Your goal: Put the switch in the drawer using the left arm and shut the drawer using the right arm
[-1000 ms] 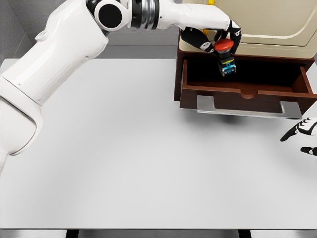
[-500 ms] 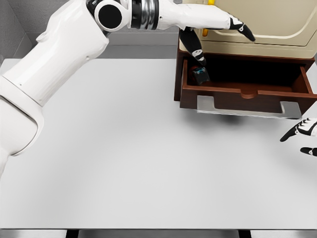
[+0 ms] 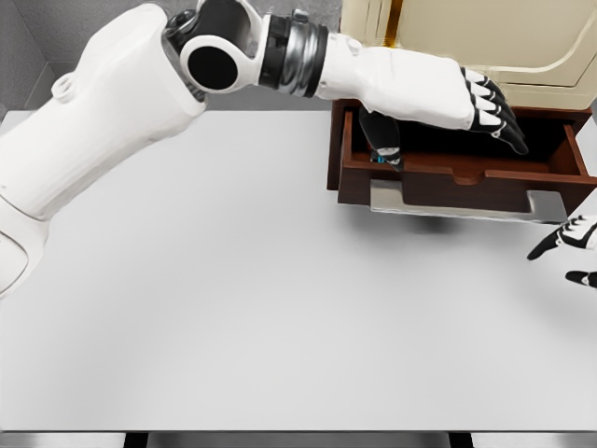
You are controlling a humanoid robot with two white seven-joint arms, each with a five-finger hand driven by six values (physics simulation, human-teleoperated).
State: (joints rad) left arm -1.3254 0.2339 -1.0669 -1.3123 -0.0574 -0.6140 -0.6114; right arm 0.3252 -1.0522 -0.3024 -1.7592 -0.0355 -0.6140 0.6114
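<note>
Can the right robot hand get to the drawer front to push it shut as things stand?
Probably yes. The right robot hand waits open at the picture's right edge, just below the drawer front, with bare table between. The left robot hand hangs open over the drawer and could get caught.

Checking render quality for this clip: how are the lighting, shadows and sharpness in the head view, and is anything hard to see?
Head view: even, soft lighting, no glare on the table; a faint shadow under the open drawer. The drawer interior is dark, so the switch barely shows beside the left hand. Edges look sharp; the right hand is cropped.
</note>
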